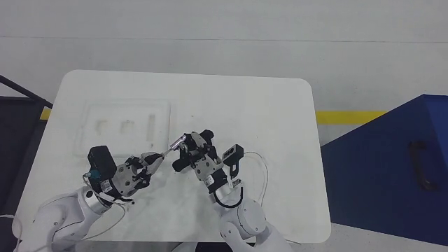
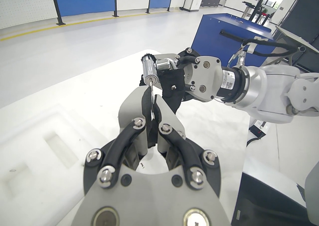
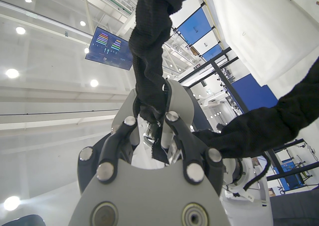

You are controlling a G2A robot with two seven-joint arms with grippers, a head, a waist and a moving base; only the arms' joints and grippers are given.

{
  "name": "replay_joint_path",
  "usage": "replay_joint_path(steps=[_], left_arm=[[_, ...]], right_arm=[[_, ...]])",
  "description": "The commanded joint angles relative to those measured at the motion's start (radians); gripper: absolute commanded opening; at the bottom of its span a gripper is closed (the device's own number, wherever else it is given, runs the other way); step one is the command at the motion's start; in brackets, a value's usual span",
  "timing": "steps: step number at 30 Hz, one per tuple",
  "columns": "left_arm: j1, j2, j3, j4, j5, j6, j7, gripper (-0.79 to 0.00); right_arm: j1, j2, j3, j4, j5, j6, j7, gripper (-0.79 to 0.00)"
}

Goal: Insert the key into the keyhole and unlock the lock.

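A silver cylinder lock (image 2: 149, 69) with a black fabric-sleeved cable (image 3: 149, 45) is held in the air above the table by my right gripper (image 2: 172, 74), which is shut on the lock's shackle end. In the right wrist view the right gripper (image 3: 151, 102) pinches the sleeve, with metal (image 3: 149, 135) showing between the fingers. My left gripper (image 2: 152, 103) is shut on a thin silver key (image 2: 151, 91). The key's tip meets the keyhole in the cylinder's end face. From above, the left gripper (image 1: 155, 159), key (image 1: 170, 147), lock (image 1: 183, 141) and right gripper (image 1: 192, 151) sit near the table's middle front.
A white foam tray (image 1: 126, 120) with shallow recesses lies on the white table (image 1: 266, 112), at the back left; it also shows under the left gripper (image 2: 37, 142). A blue box (image 1: 392, 168) stands on the floor off the table's right side.
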Motion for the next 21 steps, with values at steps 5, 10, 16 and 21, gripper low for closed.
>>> replay_joint_path(steps=[5, 10, 16, 21], left_arm=[[-0.006, 0.000, -0.002, -0.032, 0.066, 0.030, -0.012, -0.785], [0.033, -0.006, 0.011, -0.105, 0.286, 0.122, 0.096, -0.785], [0.073, -0.013, 0.041, -0.115, 0.490, 0.253, 0.230, -0.785], [0.090, -0.015, 0.059, -0.119, 0.659, 0.384, 0.308, -0.785]], right_arm=[[-0.008, 0.004, 0.003, -0.011, -0.038, 0.000, 0.004, -0.785], [-0.030, 0.005, 0.002, -0.034, -0.041, -0.012, -0.002, -0.785], [-0.045, 0.009, 0.010, -0.047, -0.039, -0.012, 0.010, -0.785], [-0.051, 0.012, 0.021, -0.056, -0.027, -0.006, 0.018, -0.785]])
